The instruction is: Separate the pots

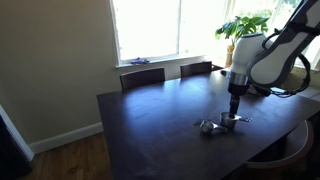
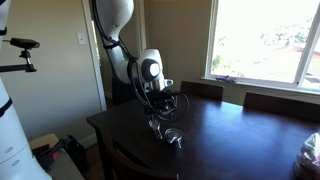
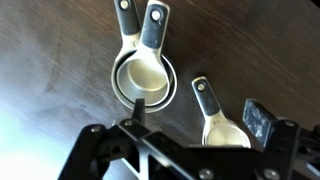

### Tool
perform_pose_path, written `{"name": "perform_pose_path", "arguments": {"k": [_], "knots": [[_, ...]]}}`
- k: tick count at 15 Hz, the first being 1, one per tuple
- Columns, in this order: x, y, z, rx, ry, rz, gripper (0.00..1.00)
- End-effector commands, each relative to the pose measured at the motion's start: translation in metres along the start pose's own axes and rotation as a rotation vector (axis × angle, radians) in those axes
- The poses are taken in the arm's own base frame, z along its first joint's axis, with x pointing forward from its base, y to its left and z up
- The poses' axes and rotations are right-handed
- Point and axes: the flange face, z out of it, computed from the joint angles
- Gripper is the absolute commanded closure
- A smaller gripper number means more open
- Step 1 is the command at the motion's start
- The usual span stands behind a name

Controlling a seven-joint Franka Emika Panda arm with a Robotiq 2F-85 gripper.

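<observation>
In an exterior view, a dark brown wooden table (image 1: 150,120) stands in front of a bright window (image 1: 150,25). A white robot arm (image 1: 270,55) reaches over it, and its black gripper (image 1: 235,103) hangs upright above the tabletop. The small, round, shiny silver metal pots (image 1: 231,120) lie on the table just beneath the gripper and slightly to one side of it. At this size neither their grouping nor the gap between the jaws can be made out.

In an exterior view from another spot, the gripper (image 2: 163,104) hangs just above the pots (image 2: 172,138) without touching them.

The wrist view looks straight down. A nested pair (image 3: 143,82) of pots sits one inside the other ahead of the gripper (image 3: 176,125), its two thin dark handles (image 3: 155,22) lying side by side and pointing away from it. A single pot (image 3: 225,128) lies apart from the stack, close beside one finger (image 3: 262,120). The fingers stand wide apart and hold nothing.

With two pots nested, the separating looks unfinished. A pinch on the stacked rims or on the close-set handles could catch both pots and lift them as one. The inner pot may stick in the outer one. Smooth metal may skid on the polished wood. The finger nearest the single pot could knock it on the way down.
</observation>
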Motion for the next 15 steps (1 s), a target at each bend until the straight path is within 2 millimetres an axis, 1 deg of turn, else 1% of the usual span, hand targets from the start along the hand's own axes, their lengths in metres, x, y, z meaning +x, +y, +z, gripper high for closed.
{"name": "perform_pose_path", "arguments": {"k": [1, 2, 4, 7, 11, 15], "knots": [[-0.026, 0.02, -0.023, -0.011, -0.079, 0.143, 0.0], [-0.031, 0.026, -0.023, -0.011, -0.102, 0.174, 0.0], [-0.036, 0.037, -0.018, -0.003, -0.153, 0.242, 0.0], [-0.038, 0.042, -0.006, 0.027, -0.205, 0.318, 0.0], [-0.032, 0.046, 0.012, 0.053, -0.247, 0.419, 0.0], [-0.018, 0.048, 0.036, 0.075, -0.236, 0.451, 0.0]]}}
